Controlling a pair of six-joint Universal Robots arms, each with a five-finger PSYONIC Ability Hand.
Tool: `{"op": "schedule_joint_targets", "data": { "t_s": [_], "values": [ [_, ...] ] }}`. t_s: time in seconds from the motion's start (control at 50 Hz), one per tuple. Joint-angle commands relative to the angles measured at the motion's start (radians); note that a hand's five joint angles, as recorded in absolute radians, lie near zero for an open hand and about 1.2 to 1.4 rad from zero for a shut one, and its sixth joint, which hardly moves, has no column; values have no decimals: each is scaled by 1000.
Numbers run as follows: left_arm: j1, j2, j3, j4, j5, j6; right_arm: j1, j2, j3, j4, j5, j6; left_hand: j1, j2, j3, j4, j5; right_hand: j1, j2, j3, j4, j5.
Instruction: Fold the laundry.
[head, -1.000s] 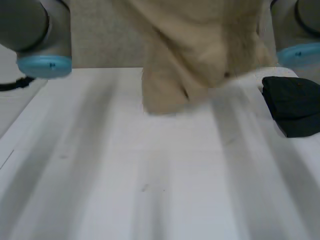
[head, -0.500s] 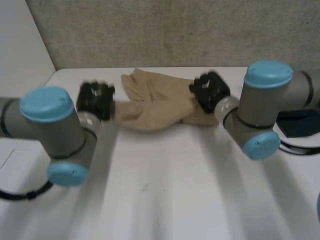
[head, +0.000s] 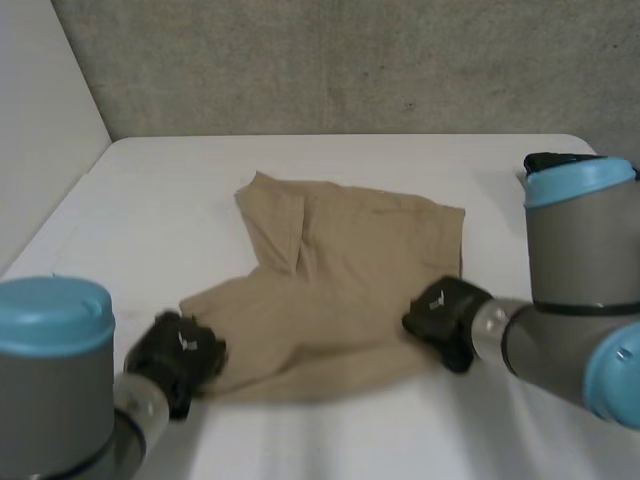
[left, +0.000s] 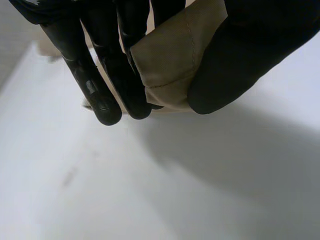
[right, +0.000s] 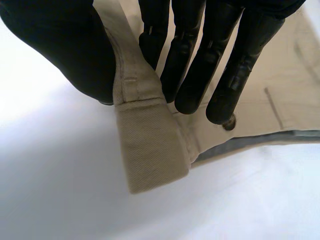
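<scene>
A pair of tan shorts (head: 335, 290) lies spread across the middle of the white table (head: 200, 170). My left hand (head: 178, 355) holds the near left corner, pinching a hemmed edge of the tan cloth (left: 170, 60) between its thumb and fingers (left: 102, 95). My right hand (head: 445, 318) is at the near right corner. There its thumb and fingers (right: 200, 65) pinch the waistband (right: 147, 145), which sticks out past the fingertips.
A dark object (head: 548, 160) peeks out behind my right arm near the table's far right corner. A grey wall runs along the table's far edge and a white wall stands on the left.
Both hands have come toward the near edge with the shorts, drawing them from a hanging bunch at the far side down flat onto the table.
</scene>
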Motion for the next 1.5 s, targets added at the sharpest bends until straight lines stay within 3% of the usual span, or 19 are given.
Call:
{"op": "schedule_joint_targets", "data": {
  "t_s": [0.02,0.12,0.18,0.3,0.38,0.48,0.64,0.72,0.86,0.98,1.06,1.08,1.16,1.5],
  "values": [
    [-69,54,-52,-79,-4,13,-10,-91,171,16,-7,-115,159,86,90,83,118,403,220,214,204,231],
    [-71,109,-30,-83,-7,29,-25,-122,245,-31,-28,-115,-706,-780,-775,-782,-747,403,220,214,204,231],
    [-69,149,-4,-81,-4,41,-54,-160,292,-57,-62,-115,-912,-986,-981,-989,-953,403,220,214,204,231],
    [-40,157,96,-49,11,95,-83,-202,360,-99,-129,-115,-928,-1001,-997,-1004,-969,403,220,214,204,231],
    [-5,120,183,52,43,102,-83,-203,381,-128,-140,-113,-916,-990,-985,-992,-957,403,220,214,204,231],
    [46,-57,336,186,218,101,-83,-202,398,-163,-142,-110,-884,-957,-953,-960,-925,403,220,214,204,231],
    [100,-396,652,168,436,96,-76,-199,409,-192,-143,-103,-872,-946,-941,-948,-913,403,220,214,204,231],
    [115,-555,801,158,490,96,-71,-197,414,-214,-143,-87,-875,-949,-944,-951,-916,403,220,214,204,231],
    [118,-730,970,137,517,96,-73,-188,420,-231,-143,-78,-861,-934,-929,-937,-901,403,220,214,204,231],
    [121,-803,1053,108,528,96,-77,-183,423,-249,-142,-78,-670,-743,-739,-746,-711,403,220,214,204,231],
    [124,-830,1091,74,522,96,-80,-174,423,-255,-142,-78,-304,-377,-373,-380,-344,403,220,214,204,231],
    [127,-826,1093,72,513,96,-80,-171,423,-255,-142,-78,-96,-170,-165,-172,-137,403,220,214,204,231],
    [127,-810,1082,72,479,98,-83,-165,423,-258,-142,-78,166,93,98,90,126,403,220,214,204,231],
    [161,-577,748,88,260,112,-79,-162,427,-264,-142,-78,103,29,34,26,62,403,220,214,204,231]
  ]
}}
